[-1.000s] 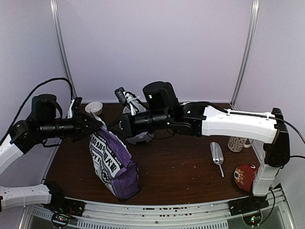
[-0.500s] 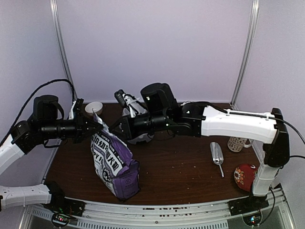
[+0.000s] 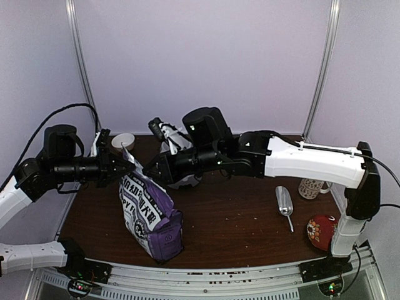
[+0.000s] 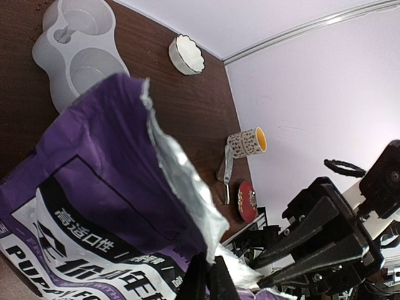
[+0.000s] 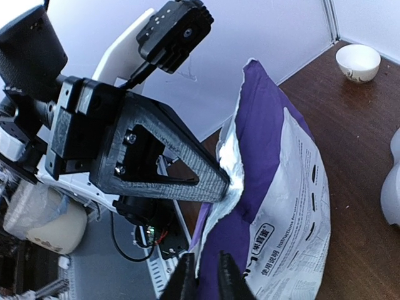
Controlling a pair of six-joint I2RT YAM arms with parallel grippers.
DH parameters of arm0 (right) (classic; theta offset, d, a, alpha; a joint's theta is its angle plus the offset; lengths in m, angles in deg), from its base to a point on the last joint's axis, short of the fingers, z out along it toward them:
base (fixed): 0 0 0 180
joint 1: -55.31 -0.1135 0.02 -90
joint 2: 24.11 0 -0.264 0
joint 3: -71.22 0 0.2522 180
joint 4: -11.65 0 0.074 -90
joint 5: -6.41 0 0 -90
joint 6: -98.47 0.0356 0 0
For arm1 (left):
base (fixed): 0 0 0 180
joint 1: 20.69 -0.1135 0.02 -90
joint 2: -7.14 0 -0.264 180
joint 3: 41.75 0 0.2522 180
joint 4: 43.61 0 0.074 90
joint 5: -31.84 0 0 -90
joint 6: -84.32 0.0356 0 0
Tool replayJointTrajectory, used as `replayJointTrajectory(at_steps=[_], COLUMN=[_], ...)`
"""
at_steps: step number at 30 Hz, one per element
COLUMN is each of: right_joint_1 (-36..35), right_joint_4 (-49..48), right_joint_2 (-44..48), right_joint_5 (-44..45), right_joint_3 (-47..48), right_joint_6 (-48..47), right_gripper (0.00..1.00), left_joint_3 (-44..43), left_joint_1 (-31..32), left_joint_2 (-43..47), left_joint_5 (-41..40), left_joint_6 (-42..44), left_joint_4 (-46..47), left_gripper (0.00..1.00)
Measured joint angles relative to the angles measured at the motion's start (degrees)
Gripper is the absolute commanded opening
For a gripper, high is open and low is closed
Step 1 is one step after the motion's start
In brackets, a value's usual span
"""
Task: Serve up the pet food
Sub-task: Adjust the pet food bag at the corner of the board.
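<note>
The left gripper (image 3: 129, 166) is pinching the silver top lip of the purple pet food bag (image 3: 149, 215). The bag stands just below its fingers on the table (image 3: 237, 219). Opposite it, the right gripper (image 3: 148, 169) has its fingers close on either side of that lip; I cannot tell if they grip.

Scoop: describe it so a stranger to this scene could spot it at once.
Start at the brown table and go to its right side. Left of the patterned mug and the red dish lies the scoop, the only shiny metal thing there, with a thin handle.
</note>
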Motion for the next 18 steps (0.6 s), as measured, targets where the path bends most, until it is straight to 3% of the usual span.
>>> replayJointTrajectory(at_steps=[8,18], right_joint_1=[0.04,0.44], right_joint_4=[2.86,7.34], right_joint_2=[1.16,8.44], right_joint_5=[2.25,4.31], right_joint_3=[0.02,-1.2], right_joint_6=[-1.2,-2.32], right_gripper=[0.5,0.6], left_joint_3=[-3.26,-6.97], left_joint_1=[1.05,3.61], left_joint_2=[-2.45,-6.4], left_joint_5=[-0.02,0.17], left_joint_6=[4.44,9.46], left_joint_4=[-3.63,-6.23], left_gripper=[0.0,0.0])
